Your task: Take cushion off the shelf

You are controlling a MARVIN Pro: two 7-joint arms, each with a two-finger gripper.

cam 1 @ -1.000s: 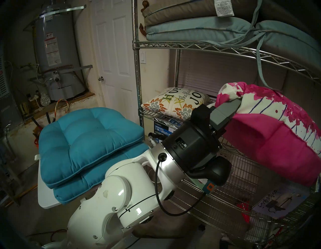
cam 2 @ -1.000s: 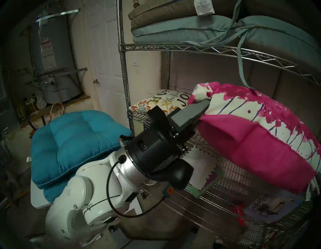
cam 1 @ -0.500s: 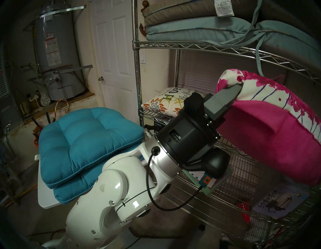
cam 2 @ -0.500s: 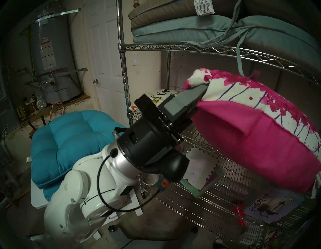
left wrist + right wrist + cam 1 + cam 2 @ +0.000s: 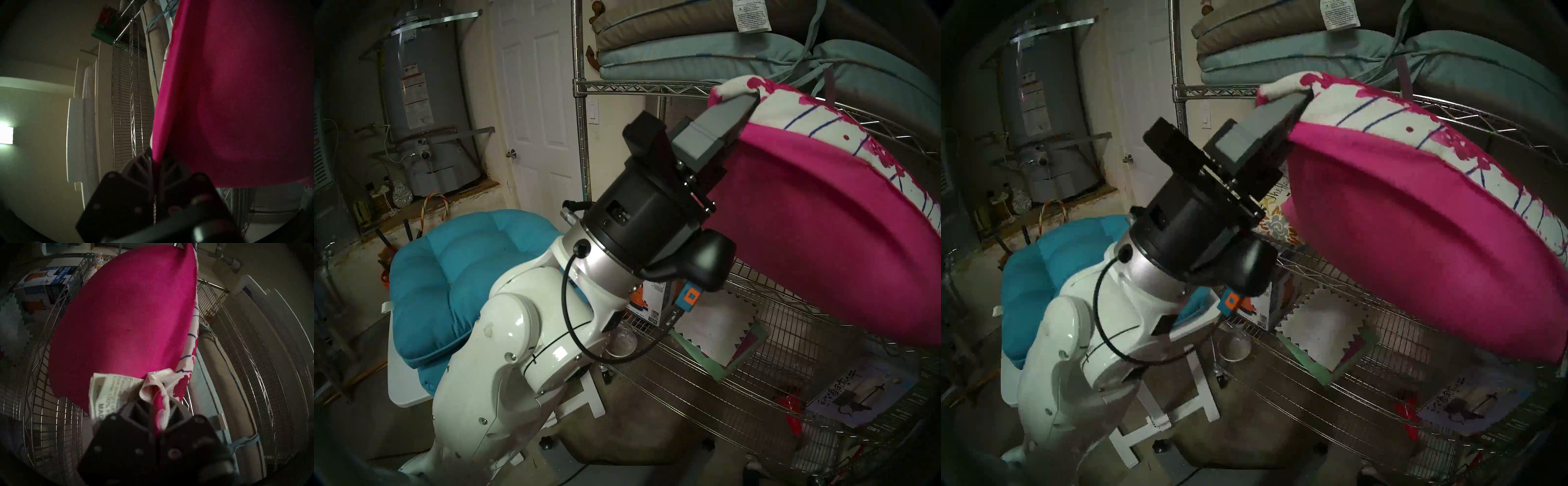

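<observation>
Left gripper (image 5: 751,101), fingers clamped on the upper corner of the pink cushion (image 5: 823,220); right gripper (image 5: 157,405), fingers pinched shut on the opposite corner, beside its white care tag (image 5: 110,392). The cushion is held clear above the middle tier of the shelf (image 5: 789,325), long axis sloping down from the left gripper toward the view's right, its pink face turned toward the head camera.
</observation>
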